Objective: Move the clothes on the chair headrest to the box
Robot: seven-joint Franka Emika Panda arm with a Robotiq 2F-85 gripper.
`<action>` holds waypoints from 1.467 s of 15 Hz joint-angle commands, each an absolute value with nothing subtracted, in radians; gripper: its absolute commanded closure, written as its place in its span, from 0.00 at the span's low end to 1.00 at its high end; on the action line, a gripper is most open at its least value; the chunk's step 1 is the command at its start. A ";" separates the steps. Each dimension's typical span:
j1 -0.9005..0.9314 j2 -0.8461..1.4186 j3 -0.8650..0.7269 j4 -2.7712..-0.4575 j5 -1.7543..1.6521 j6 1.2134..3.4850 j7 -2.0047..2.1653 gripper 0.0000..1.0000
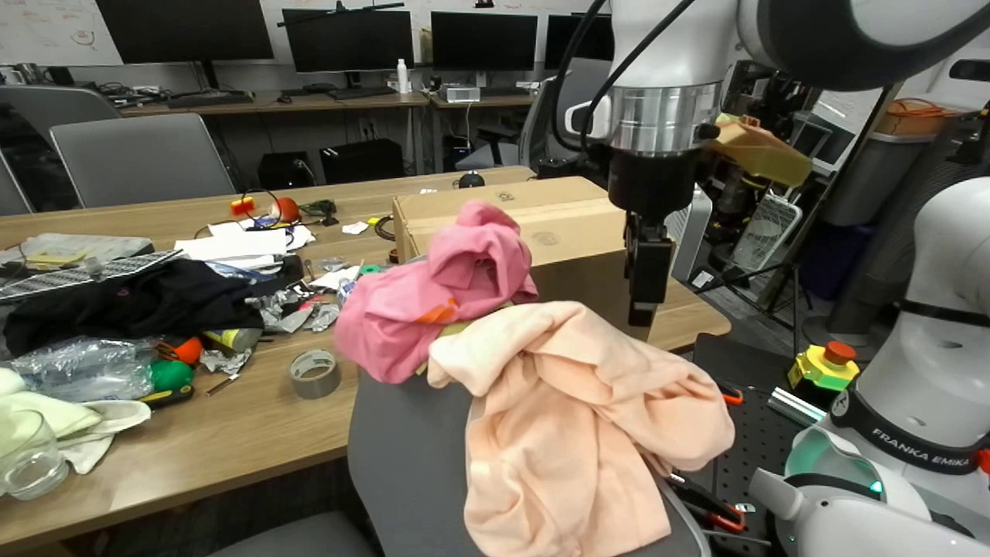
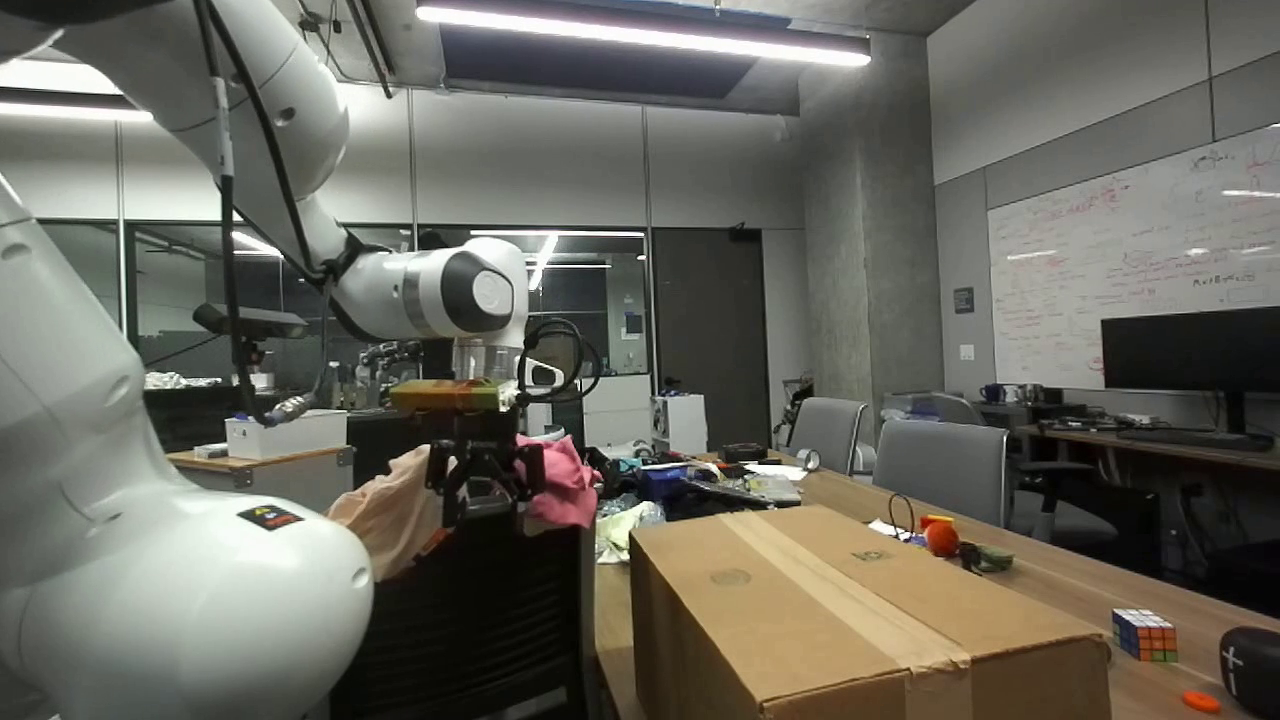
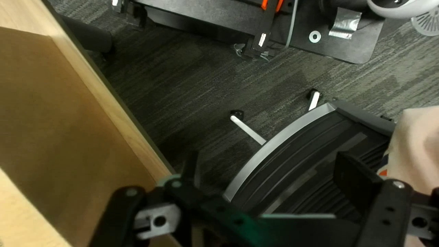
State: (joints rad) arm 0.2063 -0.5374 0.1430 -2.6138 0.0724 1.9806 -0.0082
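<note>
A pink cloth [image 1: 433, 302] and a peach cloth [image 1: 572, 433] lie bunched over the top of a grey chair back [image 1: 410, 456]. A little yellowish cloth shows between them. Both cloths also show in an exterior view, pink [image 2: 565, 485] and peach [image 2: 395, 510]. The closed, taped cardboard box [image 1: 503, 213] stands on the table; its top shows in an exterior view [image 2: 800, 600]. My gripper [image 1: 646, 309] points down, open and empty, beside the box and behind the clothes. In the wrist view its fingers [image 3: 271, 175] are wide apart above the chair back; peach cloth [image 3: 416, 147] shows at the right edge.
The wooden table [image 1: 255, 433] holds clutter: a tape roll [image 1: 315, 374], a black cloth [image 1: 147, 305], plastic wrap and a glass [image 1: 31, 456]. A Rubik's cube [image 2: 1145, 635] sits beside the box. The robot's base [image 1: 913, 425] stands beside the chair.
</note>
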 commanded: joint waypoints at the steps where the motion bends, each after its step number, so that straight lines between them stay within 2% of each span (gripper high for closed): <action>1: 0.211 -0.602 0.156 -2.592 0.054 1.915 -0.009 0.00; 11: 0.410 -0.654 0.068 -2.551 0.287 1.888 -0.431 0.00; 22: 0.447 -0.512 0.209 -2.507 0.393 2.064 -0.355 0.00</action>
